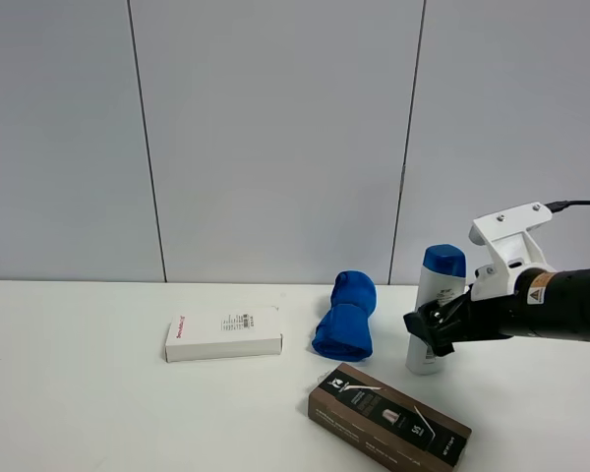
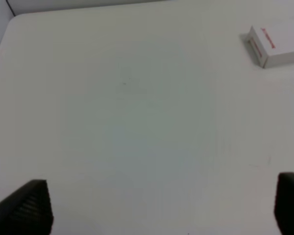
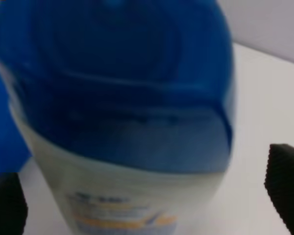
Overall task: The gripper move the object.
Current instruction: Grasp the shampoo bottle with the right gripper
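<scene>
The object, a tall white bottle (image 1: 436, 295) with a blue cap, stands upright on the table at the right. My right gripper (image 1: 431, 329) reaches in from the right at the height of the bottle's lower body. In the right wrist view the bottle (image 3: 122, 98) fills the frame, and the right gripper (image 3: 146, 196) is open, one dark fingertip on each side of the bottle with a gap to it. My left gripper (image 2: 159, 205) is open over bare white table, with nothing between its fingers. It does not show in the exterior high view.
A blue rolled cloth (image 1: 346, 317) lies just left of the bottle. A flat white box (image 1: 223, 333) lies further left and also shows in the left wrist view (image 2: 277, 44). A brown box (image 1: 388, 418) lies in front, near the table's front edge.
</scene>
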Available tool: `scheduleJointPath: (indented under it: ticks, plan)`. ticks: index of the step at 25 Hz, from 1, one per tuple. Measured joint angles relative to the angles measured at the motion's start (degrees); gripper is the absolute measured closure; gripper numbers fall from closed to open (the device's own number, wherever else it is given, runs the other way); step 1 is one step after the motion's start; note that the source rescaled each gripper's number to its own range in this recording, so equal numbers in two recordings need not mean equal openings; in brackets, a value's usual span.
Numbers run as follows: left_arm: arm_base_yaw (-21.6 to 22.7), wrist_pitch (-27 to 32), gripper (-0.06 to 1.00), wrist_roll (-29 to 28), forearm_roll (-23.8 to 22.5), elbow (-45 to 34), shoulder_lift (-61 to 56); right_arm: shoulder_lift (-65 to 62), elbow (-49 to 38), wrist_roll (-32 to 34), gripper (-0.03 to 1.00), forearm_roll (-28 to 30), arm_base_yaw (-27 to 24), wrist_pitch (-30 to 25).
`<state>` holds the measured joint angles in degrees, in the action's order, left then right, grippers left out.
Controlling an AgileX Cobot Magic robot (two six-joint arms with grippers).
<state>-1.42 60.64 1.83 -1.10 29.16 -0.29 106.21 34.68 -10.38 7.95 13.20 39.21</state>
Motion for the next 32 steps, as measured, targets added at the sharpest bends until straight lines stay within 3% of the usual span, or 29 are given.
scheduleJointPath:
  ticks: [20,22,27,32]
  plan:
    - [0.0,0.0,-0.06,0.0,0.06,0.0,0.0,8.29,0.0,0.07,-0.03,-0.03,0.95,17.57]
    - [0.0,0.0,-0.06,0.0,0.06,0.0,0.0,8.44,0.0,0.07,-0.03,-0.03,0.95,18.02]
    - [0.0,0.0,-0.06,0.0,0.06,0.0,0.0,8.46,0.0,0.07,0.1,-0.03,0.95,18.24]
    - [0.0,0.0,-0.06,0.0,0.06,0.0,0.0,8.46,0.0,0.07,0.13,-0.03,0.95,18.5]
